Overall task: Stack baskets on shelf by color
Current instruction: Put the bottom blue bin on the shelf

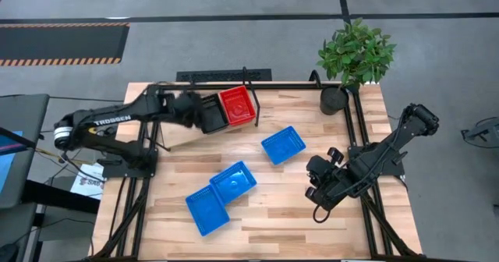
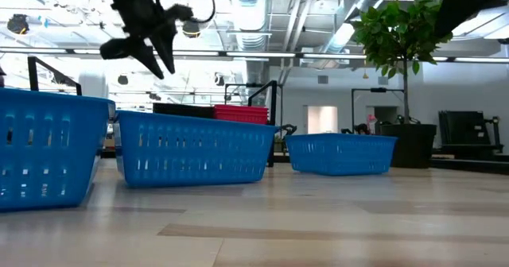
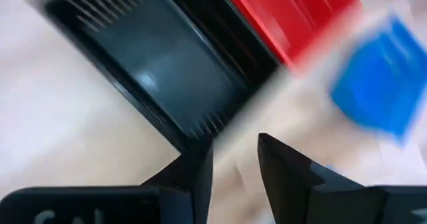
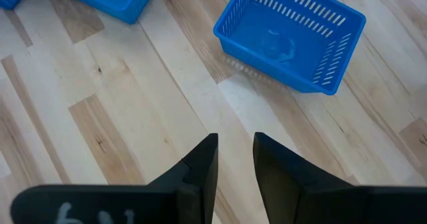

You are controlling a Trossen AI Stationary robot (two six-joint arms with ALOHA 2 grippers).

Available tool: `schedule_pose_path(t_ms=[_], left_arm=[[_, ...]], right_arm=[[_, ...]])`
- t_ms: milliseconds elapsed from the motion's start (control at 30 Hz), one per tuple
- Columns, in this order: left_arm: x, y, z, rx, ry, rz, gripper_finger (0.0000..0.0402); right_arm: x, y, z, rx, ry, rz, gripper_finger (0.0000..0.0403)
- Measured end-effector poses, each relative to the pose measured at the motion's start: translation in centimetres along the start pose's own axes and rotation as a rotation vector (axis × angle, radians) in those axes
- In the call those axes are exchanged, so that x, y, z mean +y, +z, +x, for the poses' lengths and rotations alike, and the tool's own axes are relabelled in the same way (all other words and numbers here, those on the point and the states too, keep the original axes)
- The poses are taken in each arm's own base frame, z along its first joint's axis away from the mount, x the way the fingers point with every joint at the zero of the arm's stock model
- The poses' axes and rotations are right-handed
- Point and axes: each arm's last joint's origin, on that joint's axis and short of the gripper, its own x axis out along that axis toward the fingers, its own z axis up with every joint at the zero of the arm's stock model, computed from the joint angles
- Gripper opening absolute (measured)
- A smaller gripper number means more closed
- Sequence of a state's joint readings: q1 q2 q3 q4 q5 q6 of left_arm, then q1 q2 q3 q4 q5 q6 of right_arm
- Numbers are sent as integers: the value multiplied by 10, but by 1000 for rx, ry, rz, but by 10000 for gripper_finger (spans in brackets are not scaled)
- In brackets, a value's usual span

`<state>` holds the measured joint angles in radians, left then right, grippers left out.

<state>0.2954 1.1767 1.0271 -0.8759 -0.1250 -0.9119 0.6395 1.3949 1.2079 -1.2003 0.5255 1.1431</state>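
A black basket (image 1: 210, 114) and a red basket (image 1: 238, 106) stand side by side on the light shelf board (image 1: 183, 133) at the table's far left. In the low view they show behind the blue ones as black (image 2: 183, 108) and red (image 2: 238, 113). My left gripper (image 1: 189, 106) hovers raised (image 2: 147, 40) over the black basket's (image 3: 153, 71) near-left corner, open (image 3: 233, 164), touching nothing. My right gripper (image 1: 318, 188) waits, narrowly open (image 4: 235, 161), over bare table near a blue basket (image 4: 290, 34). Three blue baskets (image 1: 283, 145) (image 1: 233, 182) (image 1: 207, 211) rest on their bases on the tabletop.
A potted plant (image 1: 355, 59) stands at the table's far right corner. A black frame (image 1: 226, 76) runs along the far edge behind the shelf. Bare wood (image 1: 273, 215) lies between the blue baskets and the near edge.
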Motion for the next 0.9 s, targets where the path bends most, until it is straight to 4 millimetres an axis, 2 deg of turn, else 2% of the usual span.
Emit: schedule_pose_path(t_ms=[233, 467, 700, 900], left_arm=[[-37, -65, -15, 146, -134, 213, 106], [-50, -121, -36, 157, -201, 366, 106], [-51, -151, -49, 166, -239, 464, 131], [-58, -169, -32, 205, -167, 546, 195]], right_arm=[[-1, 2, 1, -3, -3, -13, 118], [-1, 3, 2, -7, -8, -13, 118], [-1, 4, 2, -26, -17, -14, 118], [-2, 4, 2, -31, -19, -14, 118]])
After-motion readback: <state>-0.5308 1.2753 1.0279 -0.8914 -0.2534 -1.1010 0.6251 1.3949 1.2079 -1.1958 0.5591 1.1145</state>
